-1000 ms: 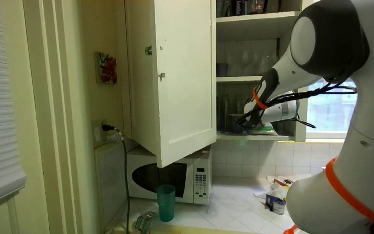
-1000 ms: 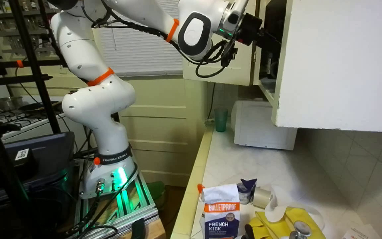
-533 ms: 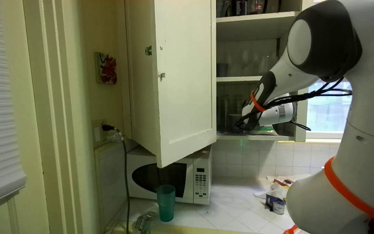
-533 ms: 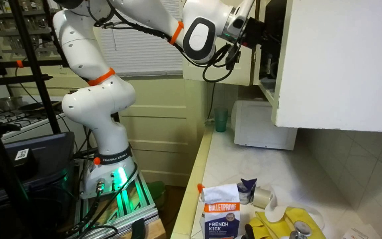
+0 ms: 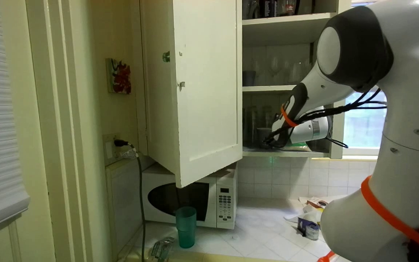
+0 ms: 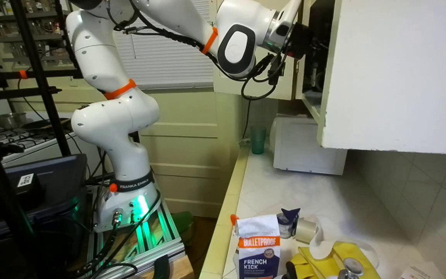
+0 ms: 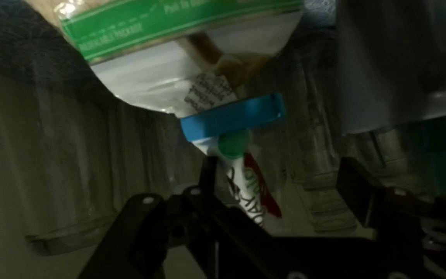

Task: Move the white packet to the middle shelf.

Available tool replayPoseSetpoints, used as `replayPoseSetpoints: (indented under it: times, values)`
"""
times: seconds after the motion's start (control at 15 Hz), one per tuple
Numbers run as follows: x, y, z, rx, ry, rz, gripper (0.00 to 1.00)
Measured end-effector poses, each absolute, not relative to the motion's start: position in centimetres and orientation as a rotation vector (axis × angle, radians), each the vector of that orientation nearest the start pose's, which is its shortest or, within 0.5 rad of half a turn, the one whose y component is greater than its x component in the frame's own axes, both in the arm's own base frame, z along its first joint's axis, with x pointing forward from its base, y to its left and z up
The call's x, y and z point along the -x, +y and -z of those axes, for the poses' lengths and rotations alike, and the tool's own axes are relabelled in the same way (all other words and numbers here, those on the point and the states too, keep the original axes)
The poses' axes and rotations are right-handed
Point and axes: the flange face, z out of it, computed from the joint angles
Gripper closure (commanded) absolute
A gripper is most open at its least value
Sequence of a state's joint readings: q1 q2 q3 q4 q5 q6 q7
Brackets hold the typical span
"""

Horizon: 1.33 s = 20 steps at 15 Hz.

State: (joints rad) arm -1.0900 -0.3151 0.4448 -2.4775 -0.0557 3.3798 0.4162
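The black two-fingered gripper (image 7: 279, 180) has its fingers spread well apart in the wrist view; the white plastic packet with a green printed band (image 7: 149, 82) takes up much of the upper part of that dim view, a flat blue plastic clip (image 7: 232, 117) across its narrowing end; past the clip, a white strip with dark lettering (image 7: 246, 190) shows between the spread fingers, yet whether either finger touches it I cannot tell; a dark grey round cup (image 7: 393, 69) is apart from the clip, cut off at the right edge; in an exterior view the packet lies on the lowest visible white wooden shelf (image 5: 286, 154) of the open cream-white cabinet (image 5: 336, 145), largely hidden by the white-and-black jointed robot arm (image 5: 409, 116); the middle white wooden shelf (image 5: 266, 88), higher up, bears clear stemmed glasses (image 5: 275, 65) and a dark tapered cup (image 5: 248, 77); in both exterior views a translucent teal plastic tumbler (image 5: 186, 227) stands on the white tiled counter (image 5: 253, 233), just beside the boxy white microwave oven (image 5: 212, 202); a white, orange and navy bag lettered BULLETPROOF FRENCH KICK (image 6: 259, 248) stands on the counter in an exterior view
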Motion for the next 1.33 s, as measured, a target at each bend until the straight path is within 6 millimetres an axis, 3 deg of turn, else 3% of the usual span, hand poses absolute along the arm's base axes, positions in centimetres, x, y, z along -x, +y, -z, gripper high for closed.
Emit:
replayPoseSetpoints:
  times: [0.47, 1.33]
  values:
    - [-40.6, -27.5, -54.0, 2.541, 1.278, 1.862, 1.0]
    - [-40.0, -27.7, -55.7, 2.498, 1.316, 1.822, 1.0]
